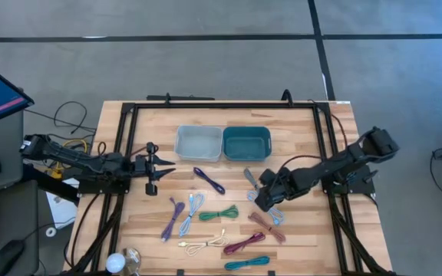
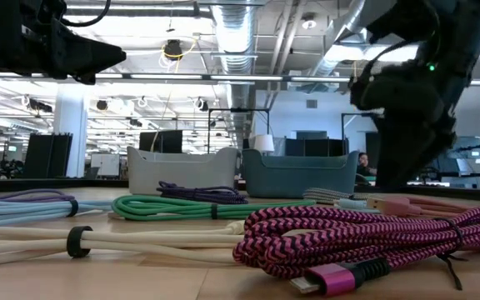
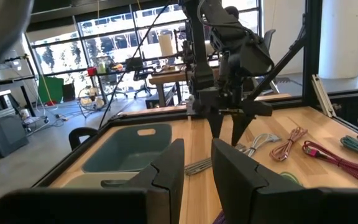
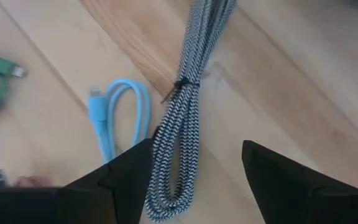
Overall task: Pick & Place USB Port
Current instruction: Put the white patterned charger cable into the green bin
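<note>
With fingers part-open, the right gripper (image 4: pixel 194 171) hovers over the grey braided cable (image 4: pixel 185 118), at five o'clock from the teal bin (image 1: pixel 246 143); closing off-centre risks snagging the light-blue cable (image 4: pixel 114 118) beside it.

Wooden table (image 1: pixel 344 238), two bins (image 1: pixel 222 143), bundled cables (image 1: pixel 219 214)

Right hand (image 4: pixel 191 165) part-open, low; left hand (image 1: pixel 159 170) part-open, raised.

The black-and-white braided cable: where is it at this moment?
In the right wrist view the black-and-white braided cable lies on the wood between the right hand's open fingers, beside a light blue cable. From above, it is below the teal bin.
</note>
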